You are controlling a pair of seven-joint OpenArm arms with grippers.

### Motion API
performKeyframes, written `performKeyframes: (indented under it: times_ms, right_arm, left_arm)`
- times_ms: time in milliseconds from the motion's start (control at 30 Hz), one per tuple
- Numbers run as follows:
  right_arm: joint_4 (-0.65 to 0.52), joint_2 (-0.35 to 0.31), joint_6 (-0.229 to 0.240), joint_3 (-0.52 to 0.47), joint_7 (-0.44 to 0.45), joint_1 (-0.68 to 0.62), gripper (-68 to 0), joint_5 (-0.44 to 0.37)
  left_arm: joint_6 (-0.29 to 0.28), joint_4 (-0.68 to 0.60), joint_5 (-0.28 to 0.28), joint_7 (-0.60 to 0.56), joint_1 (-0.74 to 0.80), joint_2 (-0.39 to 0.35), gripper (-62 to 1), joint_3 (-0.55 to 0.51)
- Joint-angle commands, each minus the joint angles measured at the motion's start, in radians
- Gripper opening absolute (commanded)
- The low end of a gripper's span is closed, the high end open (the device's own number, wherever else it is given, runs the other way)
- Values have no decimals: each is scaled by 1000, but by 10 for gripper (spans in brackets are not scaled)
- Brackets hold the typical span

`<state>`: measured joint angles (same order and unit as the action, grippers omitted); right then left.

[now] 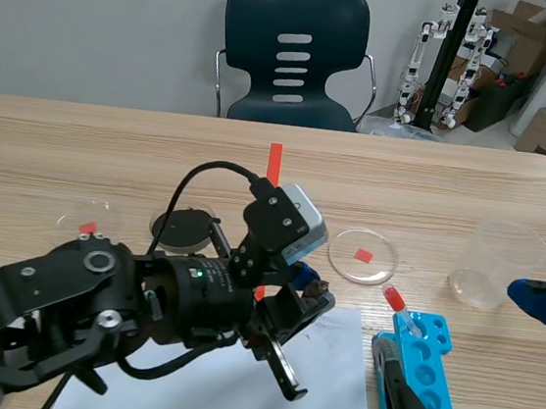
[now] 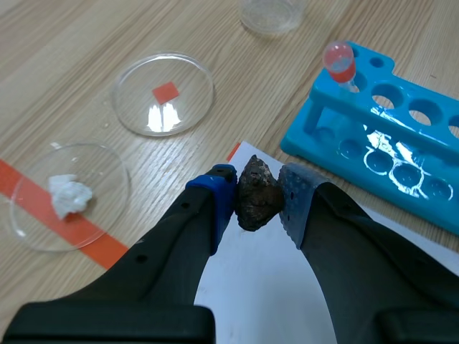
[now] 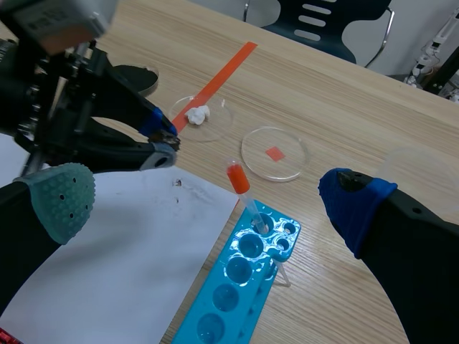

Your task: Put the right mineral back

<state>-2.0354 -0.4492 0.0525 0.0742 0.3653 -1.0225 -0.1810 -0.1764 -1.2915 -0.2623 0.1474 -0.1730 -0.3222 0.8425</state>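
The left gripper's (image 2: 258, 185) pads pinched a dark, rough mineral lump (image 2: 257, 204) by its flanks, just below the scene's centre, over the white sheet's (image 2: 272, 287) corner. It looked hard, dense and uneven, so it was probably best held across its broadest faces. The empty petri dish (image 2: 163, 94) lay beyond. The right gripper (image 3: 208, 201) stood spread, holding nothing.

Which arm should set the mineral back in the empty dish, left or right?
Left. The left gripper is shut on the mineral, and the empty dish lies just ahead of it. The right gripper is open, holds nothing, and stands over by the tube rack.
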Motion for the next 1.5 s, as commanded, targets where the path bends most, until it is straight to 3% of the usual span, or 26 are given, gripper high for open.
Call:
performKeyframes:
  times_ms: [0, 400, 933, 1067, 1467]
  right_arm:
    - [-5, -8, 0, -2, 15, 9, 4, -6]
    - [-5, -8, 0, -2, 15, 9, 4, -6]
    - [-5, -8, 0, -2, 15, 9, 4, -6]
    - [-5, -8, 0, -2, 15, 9, 4, -6]
    - [-5, -8, 0, -2, 15, 9, 4, -6]
  left_arm:
    - [2, 18, -10, -15, -16, 39, -535, -10]
    - [5, 295, -41, 85, -118, 183, -535, -8]
    - [6, 362, -40, 85, -124, 194, -530, -8]
    - [5, 362, -41, 85, -124, 194, -454, -8]
    - [5, 362, -41, 85, -124, 192, -146, -8]
